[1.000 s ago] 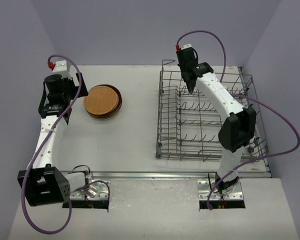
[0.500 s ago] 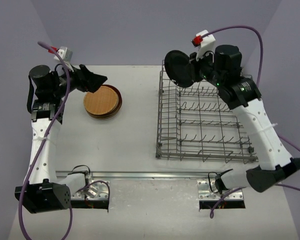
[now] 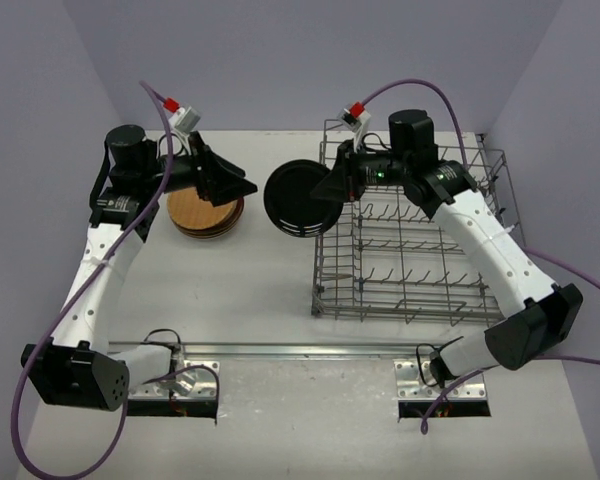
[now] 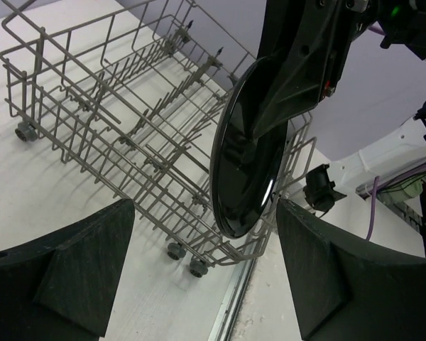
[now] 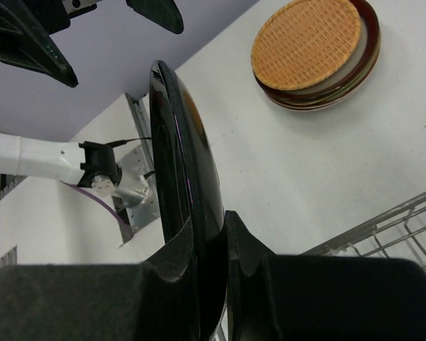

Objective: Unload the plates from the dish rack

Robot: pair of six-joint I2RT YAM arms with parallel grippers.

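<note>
My right gripper (image 3: 332, 186) is shut on the rim of a black plate (image 3: 297, 198) and holds it on edge in the air, just left of the dish rack (image 3: 410, 240). In the right wrist view the plate (image 5: 186, 170) is pinched between my fingers (image 5: 247, 259). My left gripper (image 3: 236, 184) is open and empty, above the plate stack (image 3: 202, 212), pointing at the black plate. In the left wrist view the black plate (image 4: 247, 167) hangs between and beyond my open fingers (image 4: 74, 266). The stack has a tan-orange plate (image 5: 307, 41) on top. No plates show in the rack.
The grey wire rack (image 4: 121, 114) stands on small wheels on the right half of the table. The stack sits at the table's back left. A metal rail (image 3: 310, 350) runs along the near edge between the arm bases.
My right gripper has lifted the black plate from the rack's back corner and carried it left past the rack's edge. My left gripper has swung right over the stack toward the plate.
</note>
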